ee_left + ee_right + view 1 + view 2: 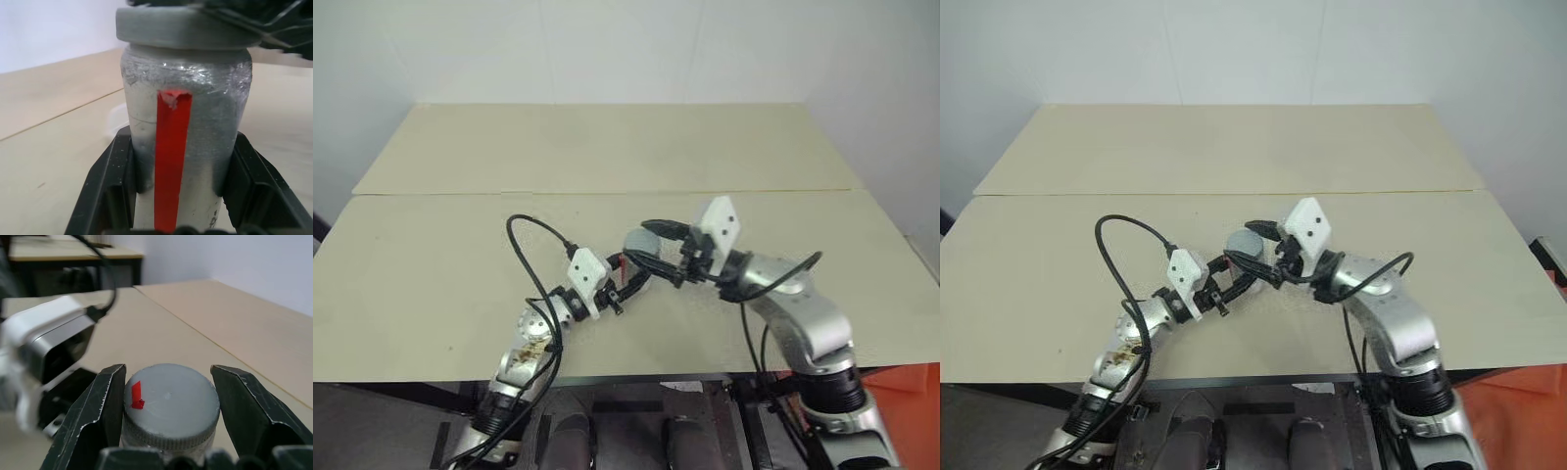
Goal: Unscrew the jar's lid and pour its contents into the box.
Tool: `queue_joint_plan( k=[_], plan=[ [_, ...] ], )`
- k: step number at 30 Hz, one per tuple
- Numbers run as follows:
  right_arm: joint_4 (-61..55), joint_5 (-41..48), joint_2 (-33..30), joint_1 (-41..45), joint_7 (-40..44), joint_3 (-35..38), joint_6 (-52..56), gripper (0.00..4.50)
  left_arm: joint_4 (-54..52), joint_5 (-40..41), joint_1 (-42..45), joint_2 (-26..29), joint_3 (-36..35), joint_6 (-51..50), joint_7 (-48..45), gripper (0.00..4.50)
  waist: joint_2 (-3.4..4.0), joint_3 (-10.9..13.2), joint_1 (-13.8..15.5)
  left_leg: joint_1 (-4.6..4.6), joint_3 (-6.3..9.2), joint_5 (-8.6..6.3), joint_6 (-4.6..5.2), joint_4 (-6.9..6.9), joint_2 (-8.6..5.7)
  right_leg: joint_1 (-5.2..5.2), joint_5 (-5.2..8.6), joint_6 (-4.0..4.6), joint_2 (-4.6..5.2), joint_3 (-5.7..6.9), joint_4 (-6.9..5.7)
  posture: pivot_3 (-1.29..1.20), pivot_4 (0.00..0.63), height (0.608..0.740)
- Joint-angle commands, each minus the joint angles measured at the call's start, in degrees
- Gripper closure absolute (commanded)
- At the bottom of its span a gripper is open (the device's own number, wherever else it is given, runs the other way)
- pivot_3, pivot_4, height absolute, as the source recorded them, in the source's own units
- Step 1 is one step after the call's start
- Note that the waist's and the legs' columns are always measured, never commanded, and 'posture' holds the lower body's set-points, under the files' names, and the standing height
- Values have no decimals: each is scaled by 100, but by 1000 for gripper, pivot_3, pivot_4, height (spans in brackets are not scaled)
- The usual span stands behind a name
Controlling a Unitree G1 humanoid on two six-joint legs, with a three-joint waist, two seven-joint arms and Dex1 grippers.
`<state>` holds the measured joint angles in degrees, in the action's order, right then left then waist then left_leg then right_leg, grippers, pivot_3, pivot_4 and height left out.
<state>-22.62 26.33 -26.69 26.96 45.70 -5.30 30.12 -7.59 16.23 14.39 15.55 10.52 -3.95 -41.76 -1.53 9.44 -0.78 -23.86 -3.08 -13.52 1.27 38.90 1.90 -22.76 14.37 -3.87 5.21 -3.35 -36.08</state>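
Observation:
The jar [195, 98], a silvery cylinder with a red strip down its side, is held above the table. My left gripper [628, 279] is shut on its body, one black finger [115, 176] on each side. The grey lid [168, 404], marked with a small red tag, sits on the jar's mouth. My right gripper [652, 243] is shut on the lid from the other side, its fingers [98, 406] flanking the rim. The contents are hidden inside the jar. A pale clear edge [113, 117] on the table behind the jar looks like the box.
The beige table [607, 157] has a seam running across its middle, and its front edge lies just below my arms. A white wall stands behind it. A black cable [533, 245] loops up from my left wrist.

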Motion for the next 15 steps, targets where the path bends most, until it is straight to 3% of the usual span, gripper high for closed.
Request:
queue_joint_plan(
  k=[1,6,15],
  plan=[
    [158,435,-608,162,985,288,-46,1773,-793,565,-2,342,45,-91,-759,2565,0,0,-4,0,1,0,0,0,1,-1,0,1,0,0,-1,0,150,740],
    [696,926,-1010,523,2204,244,-237,1773,-967,942,130,663,152,-332,-1442,2565,0,0,-3,3,1,0,0,-1,1,2,2,3,-2,0,1,0,150,740],
    [1815,818,-1045,1040,3792,18,-1059,1773,-742,908,378,597,190,-211,-1734,2565,0,0,5,2,-4,0,1,-1,-1,2,2,2,-2,0,4,0,150,740]
  ],
)
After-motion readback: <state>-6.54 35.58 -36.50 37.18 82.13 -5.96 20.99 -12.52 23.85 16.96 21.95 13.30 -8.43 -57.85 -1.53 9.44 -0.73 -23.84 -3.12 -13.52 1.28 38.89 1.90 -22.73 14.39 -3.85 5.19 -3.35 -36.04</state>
